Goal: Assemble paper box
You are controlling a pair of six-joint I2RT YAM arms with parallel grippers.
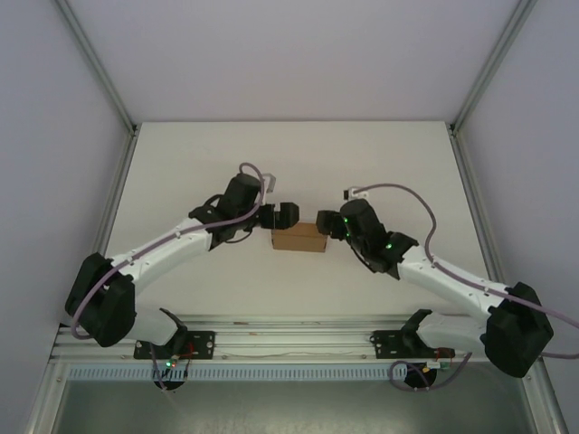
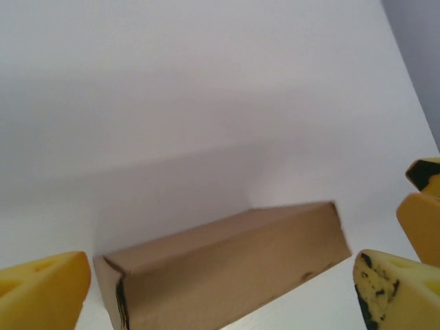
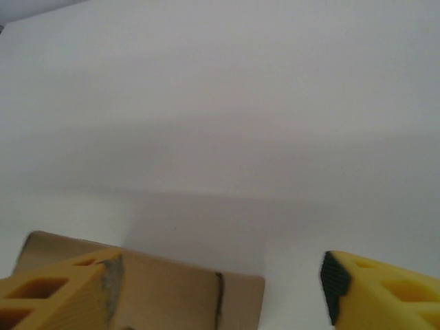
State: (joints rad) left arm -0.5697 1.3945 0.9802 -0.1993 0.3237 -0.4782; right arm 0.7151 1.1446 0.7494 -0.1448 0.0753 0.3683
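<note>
The paper box is a small, closed brown cardboard box lying on the white table between the two arms. My left gripper hovers at its far left corner. In the left wrist view the box lies lengthwise beyond the left gripper, whose yellow fingers stand wide apart and open. My right gripper is at the box's right end. Seen from the right wrist, the box lies partly behind the left finger of the right gripper, which is open and grips nothing.
The table is boxed in by white walls with metal frame posts at the back corners. A metal rail carrying both arm bases runs along the near edge. A yellow finger of the other gripper shows at the right edge of the left wrist view.
</note>
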